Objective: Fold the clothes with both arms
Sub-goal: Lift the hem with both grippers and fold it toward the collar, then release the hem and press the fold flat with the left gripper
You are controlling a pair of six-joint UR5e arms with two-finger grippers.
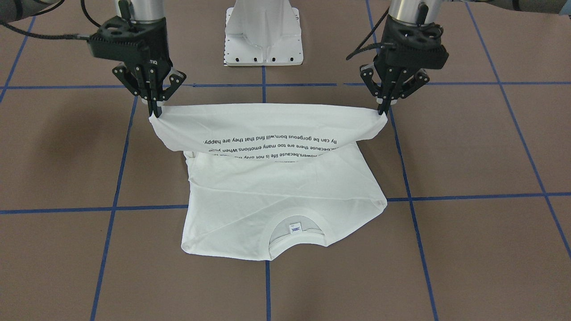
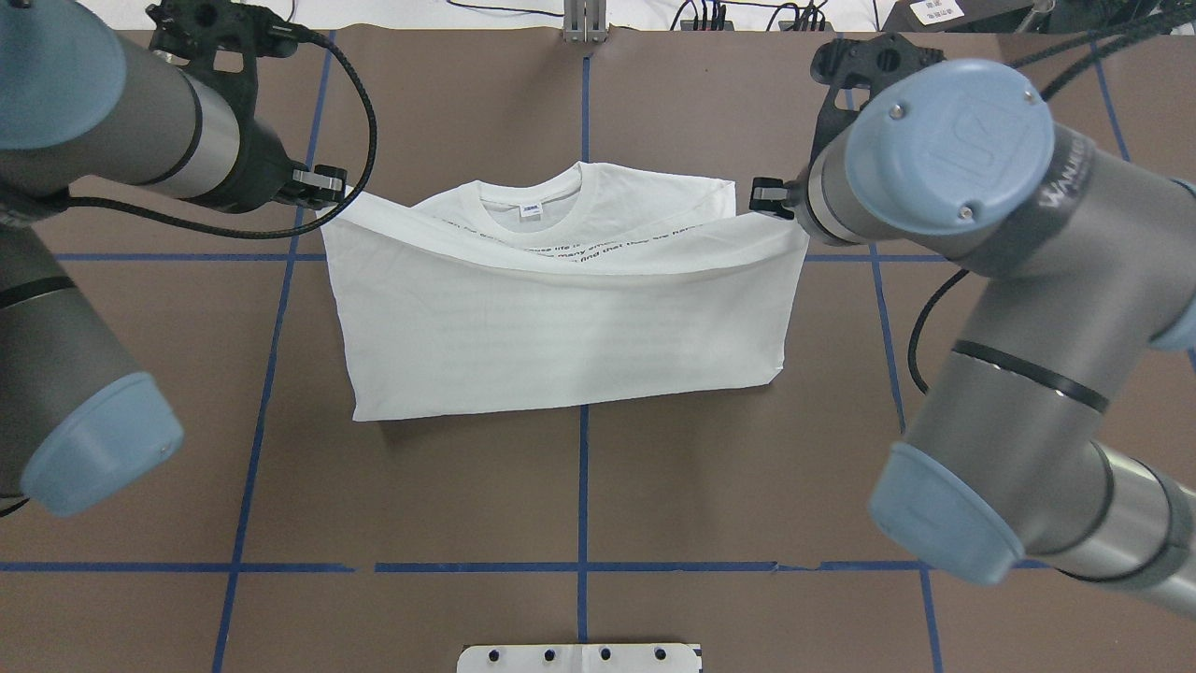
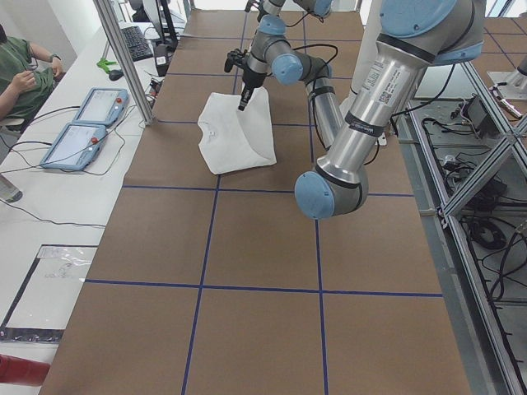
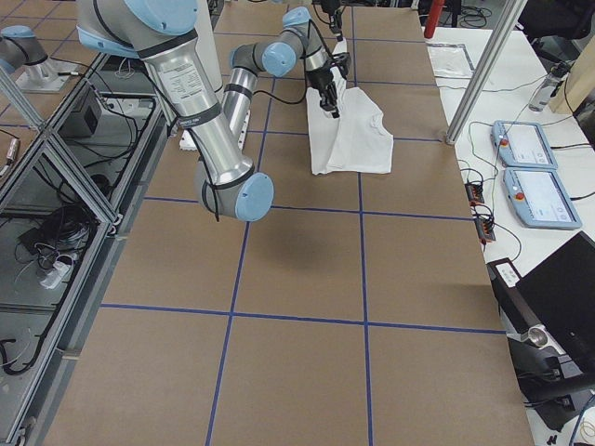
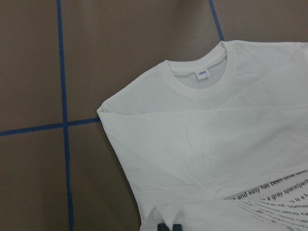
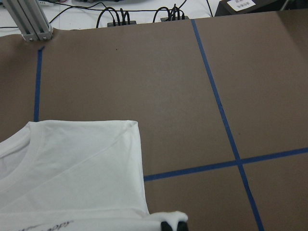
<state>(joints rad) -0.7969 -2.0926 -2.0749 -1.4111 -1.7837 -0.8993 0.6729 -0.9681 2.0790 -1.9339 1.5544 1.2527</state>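
The white T-shirt (image 1: 276, 191) lies on the brown table, collar and neck label (image 1: 295, 227) toward the far side from the robot. Its hem edge is lifted and stretched between both grippers, and the raised flap shows lines of black text (image 1: 272, 141) on its underside. My left gripper (image 1: 384, 108) is shut on one hem corner. My right gripper (image 1: 155, 111) is shut on the other. From overhead, the left gripper (image 2: 322, 182) and the right gripper (image 2: 768, 196) hold the flap over the shirt (image 2: 561, 318), short of the collar. Fingertips (image 5: 168, 226) pinch white cloth in the left wrist view.
The white pedestal (image 1: 264, 33) stands at the robot's side of the table. Blue tape lines (image 2: 583, 486) grid the brown surface. Beyond the far edge, a seated person (image 3: 16, 74), control pendants (image 3: 82, 123) and an aluminium post (image 3: 123, 58) stand by a side table.
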